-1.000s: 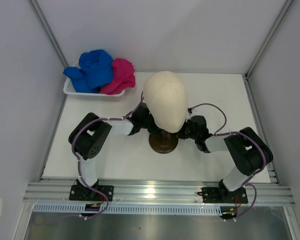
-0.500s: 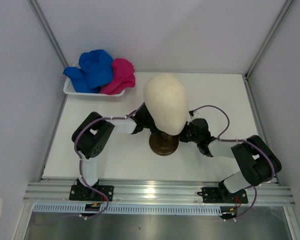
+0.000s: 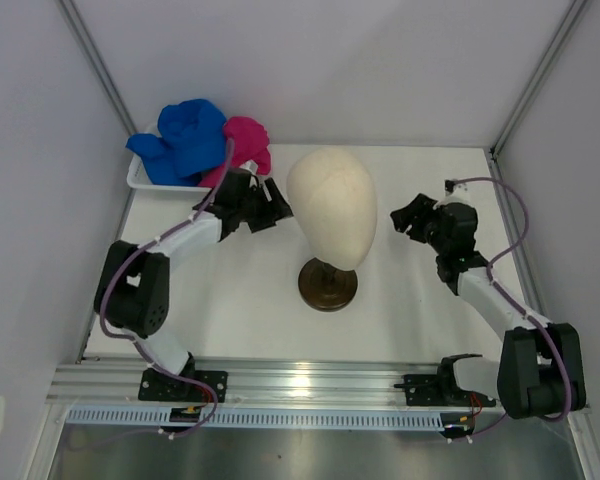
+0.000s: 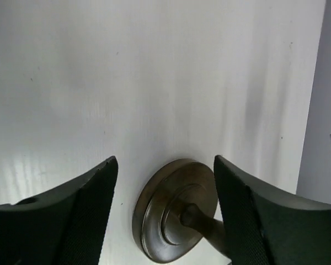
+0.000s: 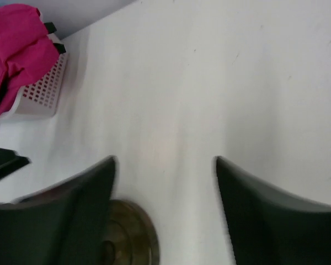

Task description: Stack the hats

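Moved: both arms have pulled out from under the mannequin head [image 3: 332,205] since a second ago. The left one now reaches up toward the basket [image 3: 145,182], and the right one has swung out to the right side of the table [image 3: 420,320].
Left gripper [image 3: 272,206]: it hovers between the basket and the head, just beside the basket's near right corner. I see its fingers spread wide with nothing between them (the wrist view shows only bare table and the dark round base [image 4: 174,210] through the gap).
Right gripper [image 3: 405,218]: it sits to the right of the head and apart from it. The fingers are spread wide and hold nothing.
Basket: white mesh, at the far left corner of the table. It holds all the cloth I can see.
Blue hats [image 3: 185,140]: bunched in a heap that fills the left and middle of the basket and rises above the rim. I cannot count them.
Pink hat [image 3: 245,150]: at the right end of the basket, against the blue heap and drooping over the rim. My right wrist view shows it the same way.
Mannequin head: upright on its base at mid-table, and bare.
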### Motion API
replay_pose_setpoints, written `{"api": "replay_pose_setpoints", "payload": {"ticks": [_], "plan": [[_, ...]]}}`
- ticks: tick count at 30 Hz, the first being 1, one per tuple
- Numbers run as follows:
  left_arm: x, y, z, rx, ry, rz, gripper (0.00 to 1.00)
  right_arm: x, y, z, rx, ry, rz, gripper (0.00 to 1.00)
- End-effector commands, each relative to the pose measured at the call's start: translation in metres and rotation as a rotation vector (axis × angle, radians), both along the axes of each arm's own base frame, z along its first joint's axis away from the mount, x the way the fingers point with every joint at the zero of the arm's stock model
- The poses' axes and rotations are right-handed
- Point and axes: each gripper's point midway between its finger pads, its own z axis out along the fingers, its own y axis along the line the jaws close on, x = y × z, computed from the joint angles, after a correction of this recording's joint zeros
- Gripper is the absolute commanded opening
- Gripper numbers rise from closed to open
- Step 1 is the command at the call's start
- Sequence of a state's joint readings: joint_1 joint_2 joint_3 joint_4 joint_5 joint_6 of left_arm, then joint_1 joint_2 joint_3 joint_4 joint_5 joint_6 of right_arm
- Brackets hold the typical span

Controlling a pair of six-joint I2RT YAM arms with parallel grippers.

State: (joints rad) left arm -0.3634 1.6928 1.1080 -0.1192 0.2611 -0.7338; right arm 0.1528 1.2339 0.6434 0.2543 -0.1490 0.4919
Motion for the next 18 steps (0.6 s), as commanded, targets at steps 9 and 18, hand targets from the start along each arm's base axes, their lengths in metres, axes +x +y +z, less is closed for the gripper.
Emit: {"api": "replay_pose_setpoints", "payload": {"ticks": [9,18], "plan": [[0.033,0.12,0.163,0.086,-0.223,0.268,1.0,0.037,-0.057,0.133,-0.188,-0.291,-0.173,1.0],[0.021,0.178,0.196,-0.091,-0.351,0.653,0.99,0.05,-0.076,0.141,-0.08,-0.196,-0.318,1.0]]}}
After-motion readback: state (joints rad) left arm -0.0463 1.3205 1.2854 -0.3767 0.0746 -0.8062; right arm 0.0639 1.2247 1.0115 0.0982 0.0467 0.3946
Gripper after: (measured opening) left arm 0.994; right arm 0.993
